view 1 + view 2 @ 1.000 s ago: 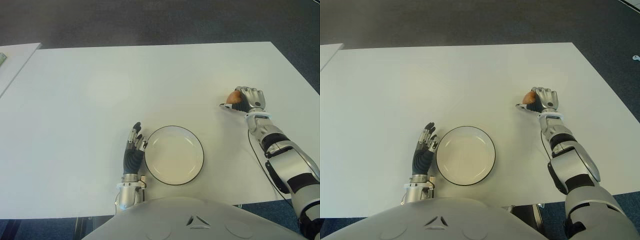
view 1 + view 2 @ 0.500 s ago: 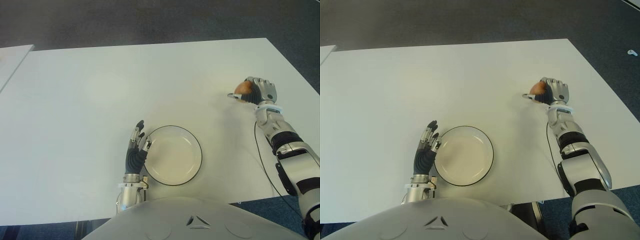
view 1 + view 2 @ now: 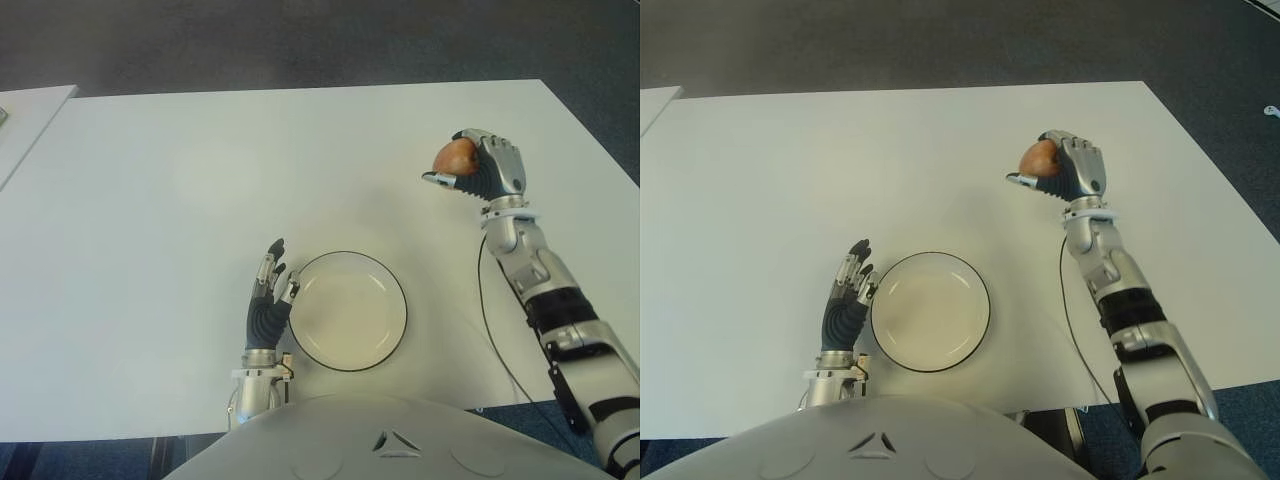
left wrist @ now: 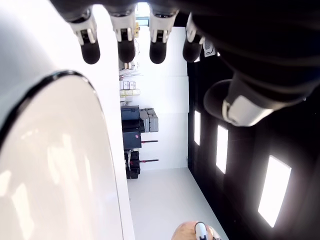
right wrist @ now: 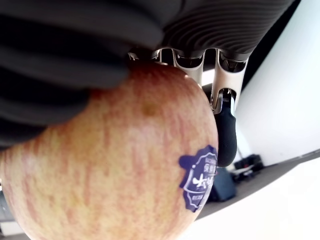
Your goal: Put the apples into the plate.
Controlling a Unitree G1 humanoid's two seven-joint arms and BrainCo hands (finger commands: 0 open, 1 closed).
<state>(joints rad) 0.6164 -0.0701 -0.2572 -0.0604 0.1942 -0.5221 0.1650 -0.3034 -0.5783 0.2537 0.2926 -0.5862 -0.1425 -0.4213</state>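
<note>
My right hand (image 3: 478,168) is raised above the right part of the white table (image 3: 180,180), its fingers curled around a reddish apple (image 3: 453,156). The right wrist view shows that apple (image 5: 115,160) close up with a blue sticker (image 5: 200,177). A white plate (image 3: 348,310) with a dark rim lies near the table's front edge, left of and nearer than the held apple. My left hand (image 3: 270,295) shows just left of the plate, fingers straight and holding nothing.
A second white table (image 3: 25,120) edges in at the far left. Dark floor (image 3: 300,40) lies beyond the table's far edge. A thin cable (image 3: 490,320) hangs along my right forearm.
My right hand has lifted the apple off the table and carried it up and leftward. The left hand and the plate have stayed put.
</note>
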